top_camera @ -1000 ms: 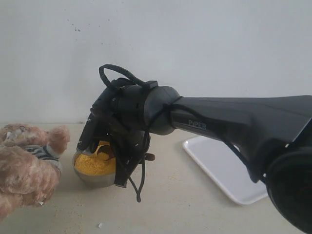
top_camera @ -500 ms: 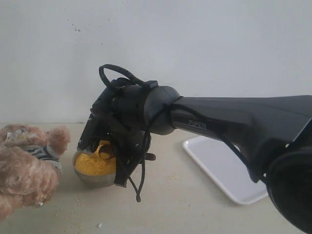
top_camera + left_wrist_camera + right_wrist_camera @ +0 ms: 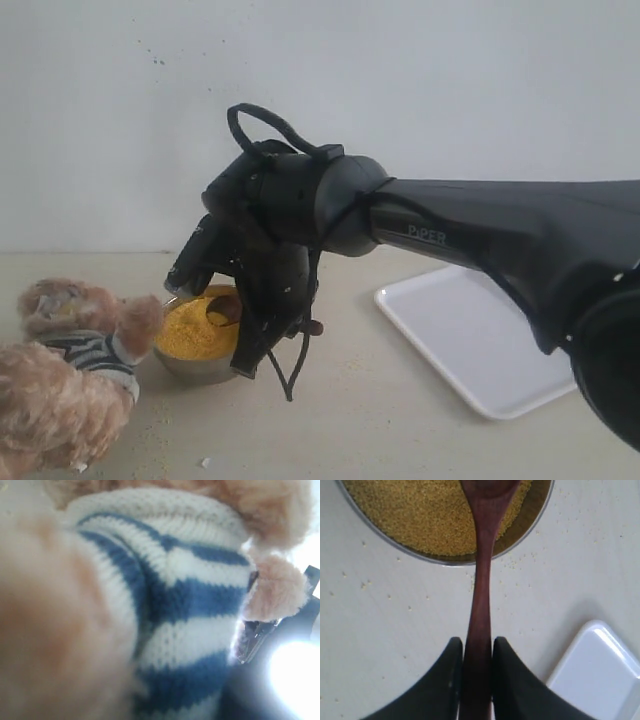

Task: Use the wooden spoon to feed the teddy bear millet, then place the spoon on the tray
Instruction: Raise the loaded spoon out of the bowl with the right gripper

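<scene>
Grips likely stiff, light wooden spoon far down its slim handle with right end effector closed on it, tip over millet at 9 o'clock from tray; cannot tell opening of left end effector against teddy bear.

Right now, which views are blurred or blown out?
Left wrist view: fluffy light-brown plush bear fills it, near fur blurred, one white patch blown out. Right wrist view: dark reddish-brown wooden spoon and yellow millet sharp. Exterior view: evenly lit.

The teddy bear crowds the bowl (just beside); open table reaches the tray.
</scene>
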